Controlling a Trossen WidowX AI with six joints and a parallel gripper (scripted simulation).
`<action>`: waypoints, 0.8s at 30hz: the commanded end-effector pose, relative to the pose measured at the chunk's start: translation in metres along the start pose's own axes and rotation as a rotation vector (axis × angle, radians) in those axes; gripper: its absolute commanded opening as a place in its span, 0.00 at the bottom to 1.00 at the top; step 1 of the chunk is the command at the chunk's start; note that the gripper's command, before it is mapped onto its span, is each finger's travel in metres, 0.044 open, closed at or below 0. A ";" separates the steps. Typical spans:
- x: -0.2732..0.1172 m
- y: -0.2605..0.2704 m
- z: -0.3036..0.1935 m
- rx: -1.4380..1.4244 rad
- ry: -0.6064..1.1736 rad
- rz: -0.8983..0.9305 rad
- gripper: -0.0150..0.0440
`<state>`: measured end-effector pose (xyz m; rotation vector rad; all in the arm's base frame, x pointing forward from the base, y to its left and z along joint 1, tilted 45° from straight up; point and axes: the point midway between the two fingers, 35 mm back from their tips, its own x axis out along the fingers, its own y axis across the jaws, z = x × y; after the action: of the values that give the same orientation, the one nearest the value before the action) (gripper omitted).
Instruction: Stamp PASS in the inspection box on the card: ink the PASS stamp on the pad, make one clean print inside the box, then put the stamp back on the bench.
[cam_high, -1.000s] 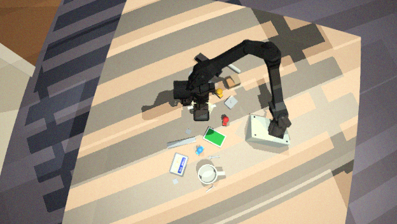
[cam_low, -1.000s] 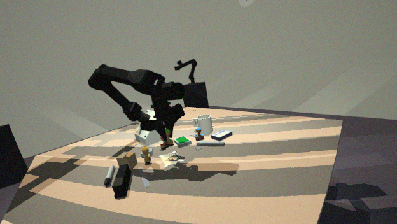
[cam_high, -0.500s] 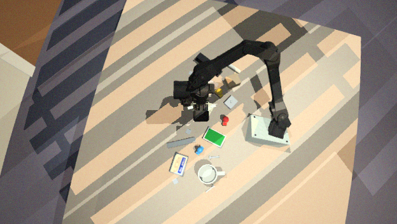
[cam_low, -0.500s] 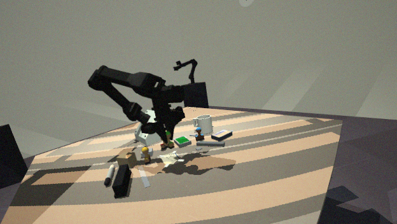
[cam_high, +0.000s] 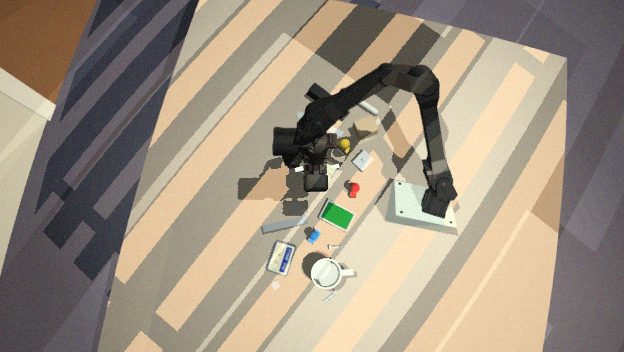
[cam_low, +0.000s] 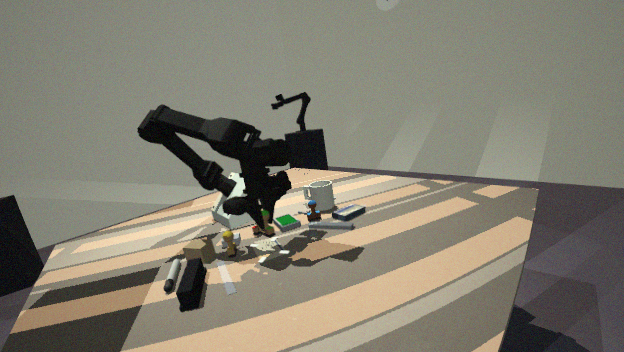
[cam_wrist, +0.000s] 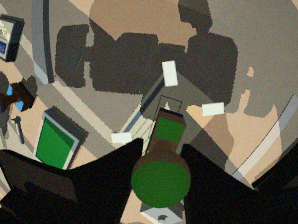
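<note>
My gripper (cam_low: 264, 221) (cam_wrist: 162, 147) is shut on the green-knobbed stamp (cam_low: 265, 213) (cam_wrist: 161, 184), which has a brown base with a green patch. In the wrist view the stamp hangs over the near part of the card (cam_high: 332, 171) (cam_low: 265, 244) (cam_wrist: 192, 97); its underside is hidden. White tabs lie at the card's corners. A thin box outline shows just beyond the stamp base, partly covered by it, with no clear print visible. The green ink pad (cam_high: 337, 215) (cam_low: 287, 220) (cam_wrist: 56, 142) lies open beside the card. In the top view the arm hides the stamp.
A red stamp (cam_high: 354, 188), yellow stamp (cam_high: 344, 144) (cam_low: 228, 242) and blue stamp (cam_high: 314, 235) (cam_low: 313, 210) stand around. A grey bar (cam_high: 285, 224) (cam_low: 331, 226), labelled box (cam_high: 281, 258) (cam_low: 349, 212), white mug (cam_high: 326, 273) (cam_low: 320, 195), wooden block (cam_high: 366, 127) and black block (cam_low: 192, 284) lie farther out.
</note>
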<state>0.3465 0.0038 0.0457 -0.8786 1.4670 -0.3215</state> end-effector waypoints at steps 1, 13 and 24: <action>0.004 0.000 -0.001 -0.008 0.005 -0.005 0.25; 0.012 0.000 -0.002 -0.008 0.004 -0.005 0.25; 0.019 0.000 -0.002 -0.008 0.003 -0.006 0.25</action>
<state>0.3484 -0.0075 0.0346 -0.8792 1.4651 -0.3211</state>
